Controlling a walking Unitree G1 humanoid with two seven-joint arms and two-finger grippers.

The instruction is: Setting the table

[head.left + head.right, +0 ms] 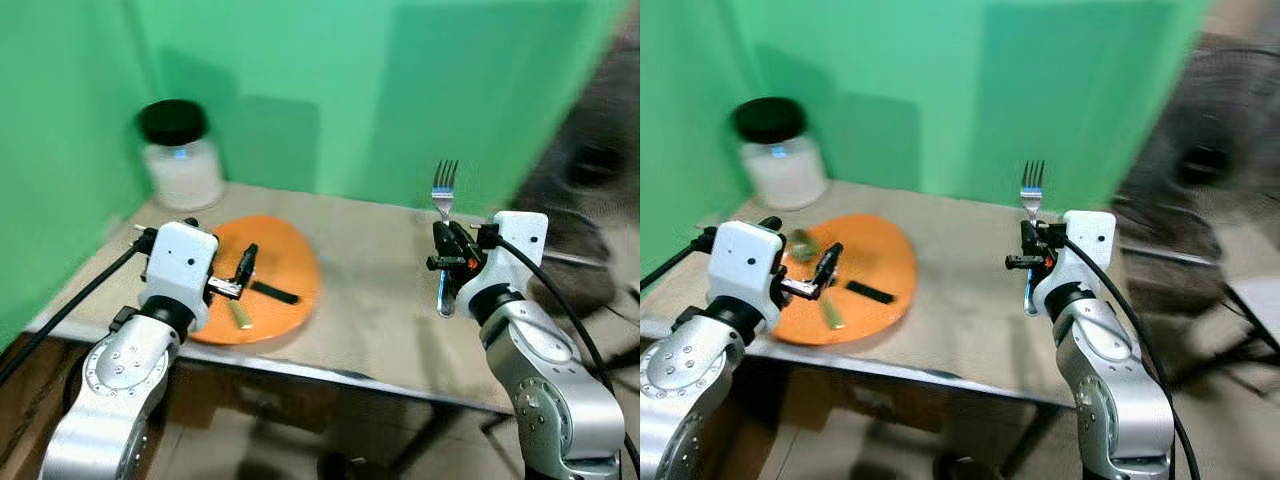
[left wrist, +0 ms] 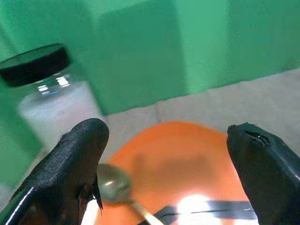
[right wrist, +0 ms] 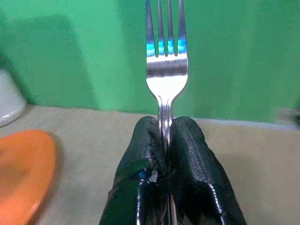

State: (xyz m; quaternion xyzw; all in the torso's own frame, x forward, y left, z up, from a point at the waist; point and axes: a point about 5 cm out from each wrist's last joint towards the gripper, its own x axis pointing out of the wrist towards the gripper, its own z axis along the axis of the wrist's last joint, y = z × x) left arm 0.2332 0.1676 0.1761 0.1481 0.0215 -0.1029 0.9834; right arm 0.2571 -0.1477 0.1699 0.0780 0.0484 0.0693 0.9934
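Currently right gripper [image 1: 447, 262] clamps fork [image 1: 444, 190] upright, tines up, orange plate [image 1: 285, 262] to its left; left gripper [image 1: 241, 275] open, empty.

I stand in what looks like a staged test corner, not a lived-in dining room. Green screen sheeting [image 1: 400, 90] walls my view from nine o'clock round to one o'clock. Before me is a small table [image 1: 370, 320] with a metal edge. At two o'clock a blurred dark fan [image 1: 1200, 160] stands beyond the sheeting.
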